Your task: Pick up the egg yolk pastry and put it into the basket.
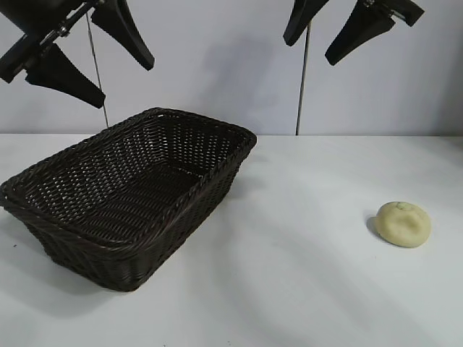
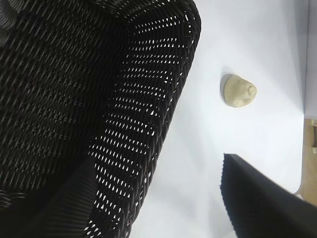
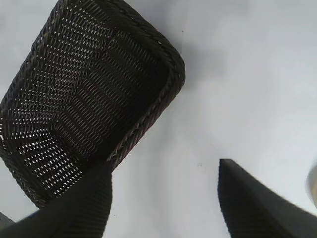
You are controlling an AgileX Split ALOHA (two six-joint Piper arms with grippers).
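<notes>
Both claws spread and empty, left gripper point(image 1: 90, 61) above the basket point(image 1: 189, 194), right gripper point(image 1: 334, 37) high; pastry point(image 1: 404, 223) on the table point(image 1: 304, 275), well apart from basket.

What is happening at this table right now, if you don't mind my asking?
Nothing is being held yet. The egg yolk pastry sits on the white table, apart from the empty basket. The left tool and right tool both hang open, high above the table.
</notes>
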